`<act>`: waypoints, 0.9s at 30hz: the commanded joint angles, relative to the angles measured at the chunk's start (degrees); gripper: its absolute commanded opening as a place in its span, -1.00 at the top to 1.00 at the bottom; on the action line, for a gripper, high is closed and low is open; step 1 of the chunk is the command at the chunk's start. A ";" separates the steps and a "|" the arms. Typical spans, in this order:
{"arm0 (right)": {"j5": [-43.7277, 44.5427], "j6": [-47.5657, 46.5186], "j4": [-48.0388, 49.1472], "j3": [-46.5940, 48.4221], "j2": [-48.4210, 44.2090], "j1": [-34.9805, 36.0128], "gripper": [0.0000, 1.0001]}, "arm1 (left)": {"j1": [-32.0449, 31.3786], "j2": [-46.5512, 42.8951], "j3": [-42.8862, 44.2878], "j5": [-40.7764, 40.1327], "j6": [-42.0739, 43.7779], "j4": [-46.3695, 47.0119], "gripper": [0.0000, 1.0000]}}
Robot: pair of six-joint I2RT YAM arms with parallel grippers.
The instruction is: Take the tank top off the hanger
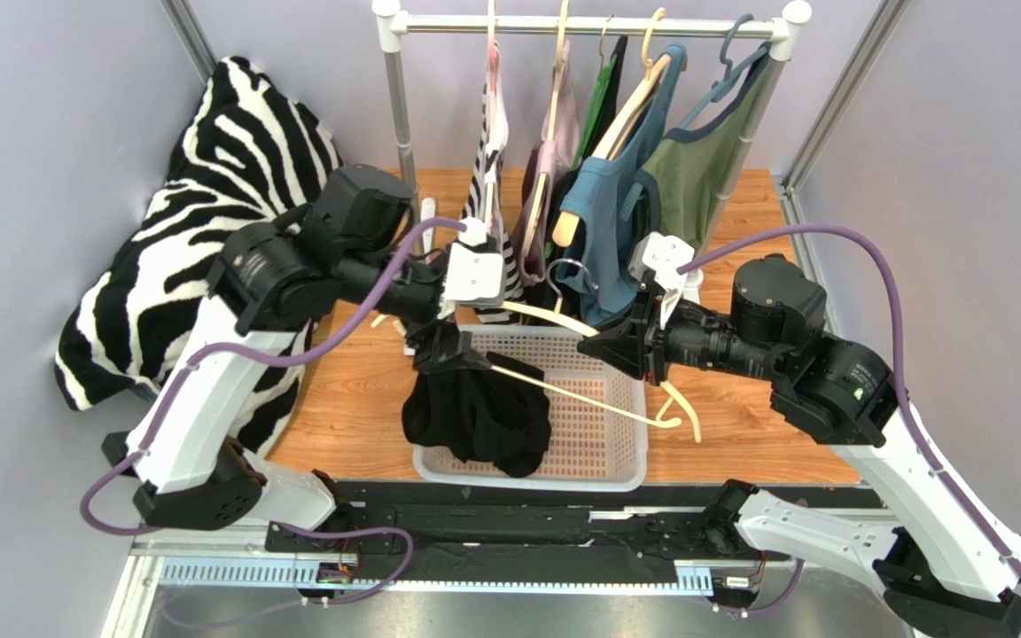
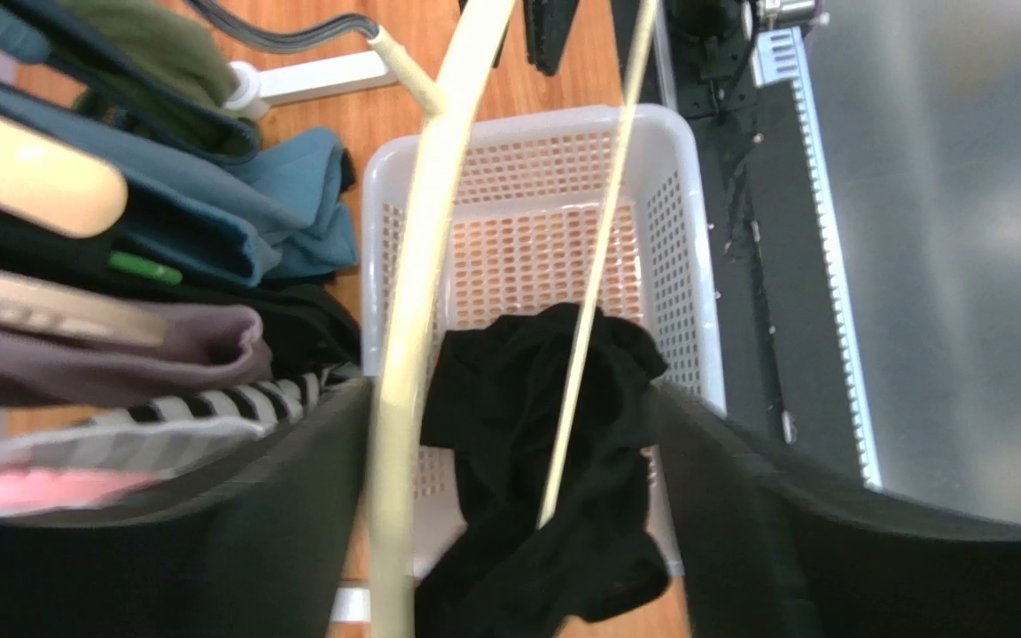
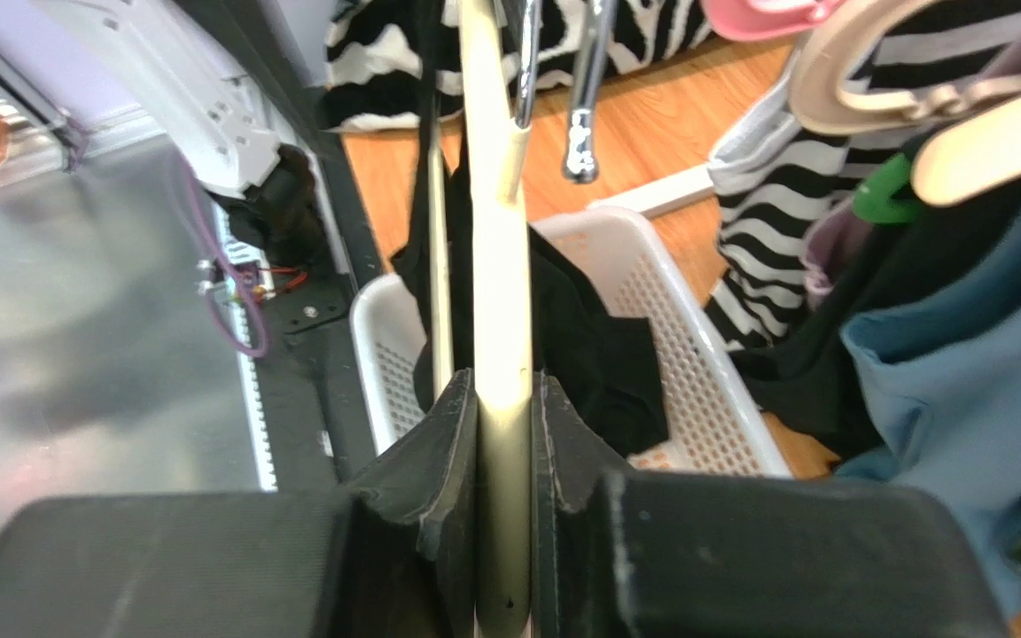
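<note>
In the left wrist view the hanger (image 2: 405, 332) runs off the top and bottom edges, and the hung clothes (image 2: 103, 346) beside it are blurred.

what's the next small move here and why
Probably bring the left gripper to the tank top, to grip it and pull it off the hanger. The right gripper is clamped on the hanger, the left gripper stands open around it, and the black tank top lies slumped in the basket, still caught on the hanger's left end.
</note>
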 commanded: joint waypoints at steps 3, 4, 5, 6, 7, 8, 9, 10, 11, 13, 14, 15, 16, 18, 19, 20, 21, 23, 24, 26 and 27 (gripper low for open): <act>9.37 0.72 1.05 -3.05 -3.16 -0.58 1.00 | -0.61 -7.14 4.91 -10.28 -5.32 3.13 -0.92; 9.82 0.72 1.05 -3.32 -3.68 -0.58 1.00 | -0.52 -7.75 5.44 -14.47 -4.88 4.55 -0.93; 9.99 0.89 0.79 -3.41 -3.77 -0.58 1.00 | -0.52 -8.89 6.23 -16.08 -3.05 5.87 -0.93; 10.34 0.98 0.35 -3.15 -3.86 -0.58 1.00 | -0.52 -9.25 6.76 -17.58 -2.16 6.05 -0.93; 10.70 1.15 0.00 -3.15 -4.21 -0.58 1.00 | -0.52 -9.51 6.94 -20.64 -2.06 6.40 -0.92; 11.05 1.15 0.00 -3.23 -4.56 -0.58 1.00 | -0.52 -10.30 6.16 -21.62 -2.41 6.84 -0.88; 11.22 1.15 0.08 -3.23 -5.00 -0.58 1.00 | -0.52 -10.91 4.76 -22.24 -2.33 7.11 -0.85; 11.31 1.24 0.26 -3.15 -5.53 -0.49 1.00 | -0.61 -11.79 0.48 -23.47 -2.50 7.81 -0.82; 11.40 1.33 0.43 -3.06 -6.58 -0.58 1.00 | -0.52 -13.37 -1.91 -24.35 -3.20 9.29 -0.74; 11.32 1.42 0.52 -2.62 -7.72 -0.49 1.00 | -0.61 -14.43 -7.78 -28.20 -3.73 10.71 -0.64; 11.31 1.42 0.35 -2.36 -8.51 -0.58 1.00 | -0.43 -15.22 -9.39 -29.79 -4.08 12.63 -0.48; 10.79 1.51 0.17 -2.18 -8.87 -0.58 1.00 | -0.34 -15.49 -10.80 -31.20 -4.26 13.60 -0.38; 10.61 1.68 -0.52 -1.74 -8.96 -0.58 1.00 | -0.26 -15.67 -12.99 -33.30 -4.26 14.48 -0.24; 9.74 2.03 -1.06 -0.60 -8.87 -0.58 1.00 | 0.01 -15.67 -14.32 -34.55 -3.99 15.90 0.29; 9.38 2.29 -1.32 -0.34 -8.87 -0.58 1.00 | 0.01 -15.49 -14.50 -35.16 -4.34 16.16 0.38; 8.95 2.56 -1.15 -0.25 -8.96 -0.58 1.00 | 0.01 -14.97 -14.42 -35.00 -4.43 16.34 0.44; 8.42 2.74 -0.97 -0.25 -9.13 -0.66 1.00 | -0.08 -14.62 -14.15 -34.65 -4.87 16.34 0.44; 8.15 3.26 -0.71 -0.59 -9.22 -0.58 1.00 | 0.01 -13.48 -13.36 -32.54 -6.27 15.81 0.44; 8.06 3.26 -0.71 -0.60 -9.40 -0.58 1.00 | 0.01 -13.12 -12.92 -30.62 -6.80 15.46 0.44; 8.85 3.09 -0.97 -0.77 -9.58 -0.49 1.00 | -0.08 -12.77 -12.66 -28.41 -8.65 14.32 0.44; 9.29 2.91 -1.23 -0.77 -9.84 -0.58 1.00 | 0.01 -12.85 -12.57 -26.40 -9.87 13.62 0.43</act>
